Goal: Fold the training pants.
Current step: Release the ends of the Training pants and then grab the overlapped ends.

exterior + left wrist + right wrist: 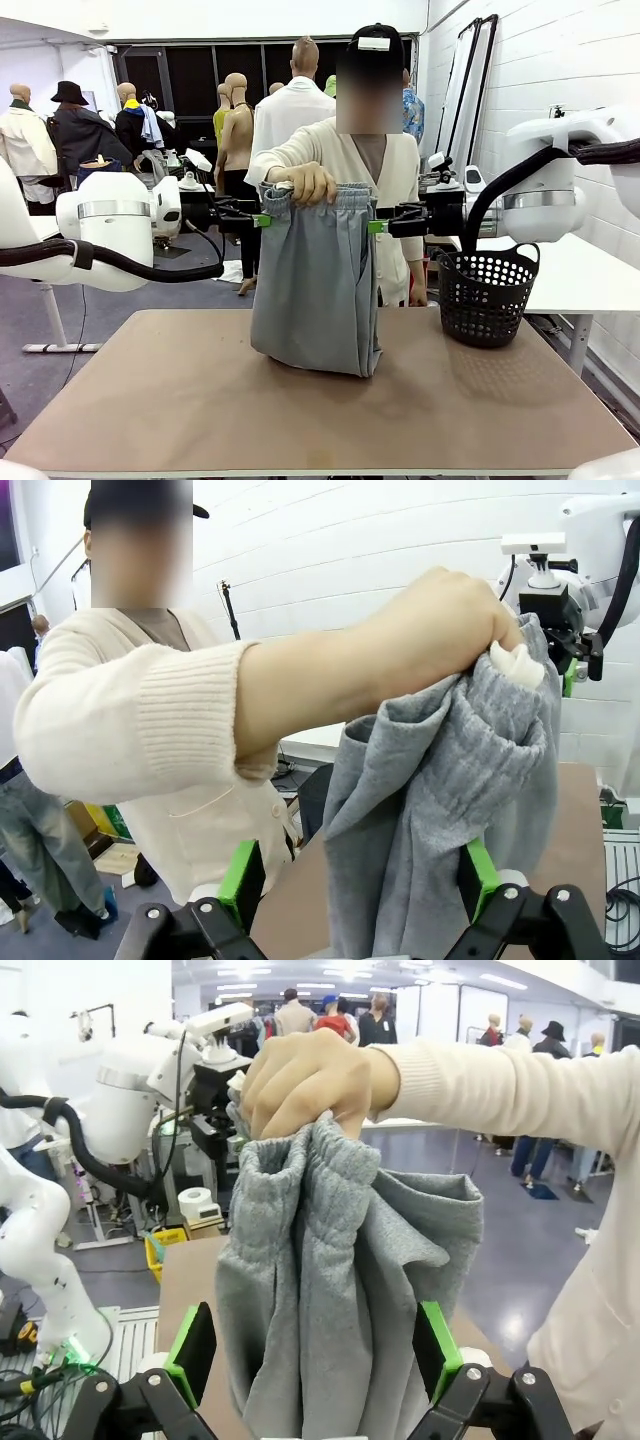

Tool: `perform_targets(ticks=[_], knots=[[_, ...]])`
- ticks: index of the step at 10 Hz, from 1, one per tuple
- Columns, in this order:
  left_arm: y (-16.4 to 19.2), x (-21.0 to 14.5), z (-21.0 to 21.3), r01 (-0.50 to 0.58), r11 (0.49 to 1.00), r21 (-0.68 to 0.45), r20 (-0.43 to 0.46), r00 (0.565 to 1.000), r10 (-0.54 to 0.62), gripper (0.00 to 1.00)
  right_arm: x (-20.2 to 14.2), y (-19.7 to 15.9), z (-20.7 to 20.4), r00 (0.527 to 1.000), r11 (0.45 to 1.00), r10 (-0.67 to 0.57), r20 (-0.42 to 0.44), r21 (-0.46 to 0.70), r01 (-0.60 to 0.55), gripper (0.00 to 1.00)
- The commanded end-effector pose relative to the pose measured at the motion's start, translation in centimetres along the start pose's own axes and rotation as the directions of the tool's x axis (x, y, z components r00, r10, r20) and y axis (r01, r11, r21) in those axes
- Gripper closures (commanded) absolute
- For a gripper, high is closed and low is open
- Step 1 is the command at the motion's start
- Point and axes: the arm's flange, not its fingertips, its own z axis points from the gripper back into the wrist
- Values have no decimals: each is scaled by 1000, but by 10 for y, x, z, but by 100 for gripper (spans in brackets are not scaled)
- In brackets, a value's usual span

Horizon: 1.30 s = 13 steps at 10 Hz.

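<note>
The training pants (315, 280) hang in the air over the middle of the table (150, 400). A person's hand (303, 183) holds them up by the waistband (330, 199), near its left end. The low end seems to just touch the table top. The left gripper (258, 219) is at the left end of the waistband and the right gripper (380, 226) is at the right end. Both have their jaws wide apart, and the grey cloth hangs between the green pads, so nothing is pinched yet. I think the step now is for the two grippers to take the pants from the person. To do it well, each one should bite the thick, bunched top edge and catch all the layers, not just one. They should bite at the same height so the pants hang straight. They should also stay away from the person's fingers, and the hand should let go only after both bites are tight. The pants are long from top to bottom, with the waistband up and the legs pointing down at the table. The waistband runs from left to right. A black basket (485, 295) sits on the right side of the table, apart from the pants.
</note>
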Motion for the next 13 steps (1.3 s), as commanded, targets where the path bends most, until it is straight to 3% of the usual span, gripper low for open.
perform_targets(ticks=[1, 7, 10, 13], knots=[[-2, -7, -2, 11, 1000, -7, 38, 999, -11, 0, -10, 9, -8, 999, 998, 10, 38, -67, -7, 0], [2, -10, -3, 0, 1000, -27, 35, 999, 1, 0, -11, 20, -14, 997, 997, -57, 52, -46, 59, 0], [3, -11, -4, 4, 1000, -31, 38, 999, -3, 0, -13, 23, -19, 999, 993, -17, 30, -118, 20, 0], [0, -9, -2, 9, 1000, -28, 38, 999, -8, 0, -16, 26, -26, 998, 980, -12, 66, -199, 25, 0]])
